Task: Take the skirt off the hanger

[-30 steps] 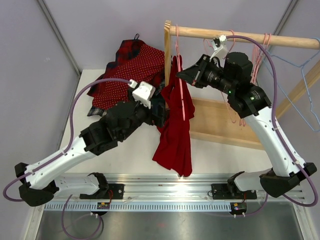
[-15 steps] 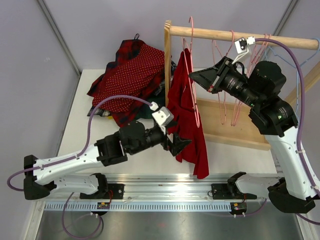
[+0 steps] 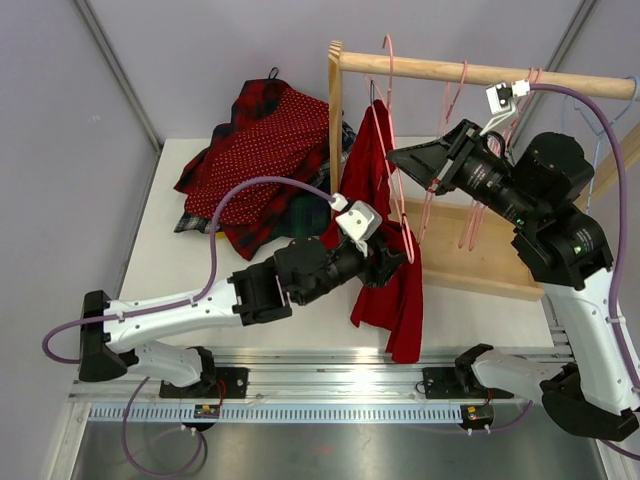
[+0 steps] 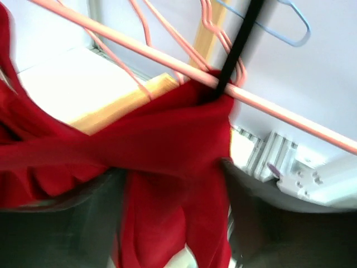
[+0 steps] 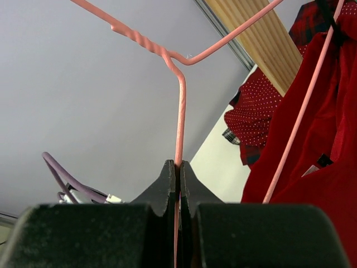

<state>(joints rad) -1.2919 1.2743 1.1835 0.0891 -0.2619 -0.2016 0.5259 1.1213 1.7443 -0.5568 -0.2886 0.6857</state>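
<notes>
At the upper left of the top view a pile of clothes (image 3: pixel 262 140) lies on the counter (image 3: pixel 180 270); it plays no part in this job. In the middle, the left jaws reach into the red skirt (image 3: pixel 392 300) about halfway down its length. The wrist view shows them standing either side of a bunch of the cloth, but I cannot tell whether they have pinched it. The skirt is not off yet: it hangs from the pink hanger (image 5: pixel 179 111), and its hem dangles toward the lower middle of the frame. Right of centre, the right jaws are clamped tight on the hanger's neck just under the twist, holding it up near the wooden rail (image 3: pixel 480 72). The hanger is secured and the cloth reached, so by my reckoning what is left is gripping the skirt and pulling it free. Compared with half a second earlier, the left jaws have climbed from the skirt's lower left edge up and rightward into its middle, while the hanger and right jaws sit nearly where they were.
</notes>
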